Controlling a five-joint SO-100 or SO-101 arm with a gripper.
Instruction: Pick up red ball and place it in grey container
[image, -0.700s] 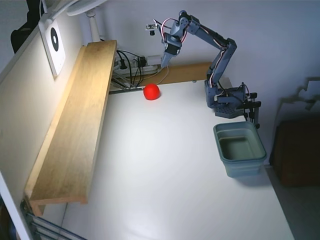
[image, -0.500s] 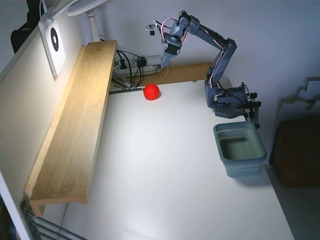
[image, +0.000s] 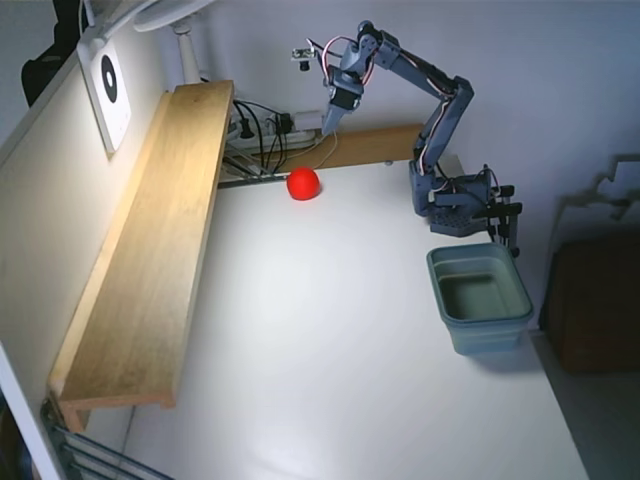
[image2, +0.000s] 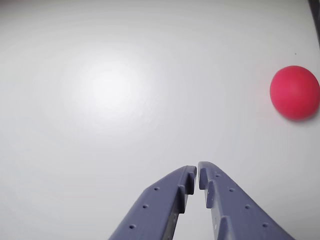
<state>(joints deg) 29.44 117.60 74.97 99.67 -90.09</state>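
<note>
The red ball (image: 303, 184) lies on the white table near its far edge. In the wrist view it (image2: 295, 92) sits at the right edge. My gripper (image: 329, 126) hangs in the air above and slightly right of the ball, pointing down. In the wrist view the gripper (image2: 197, 172) is shut and empty, its tips nearly touching, well left of the ball. The grey container (image: 480, 298) stands empty at the table's right side, below the arm's base.
A long wooden shelf (image: 150, 250) runs along the left side of the table. Cables and a power strip (image: 262, 128) lie behind the ball at the far edge. The arm's base (image: 455, 205) is clamped at the right, just behind the container.
</note>
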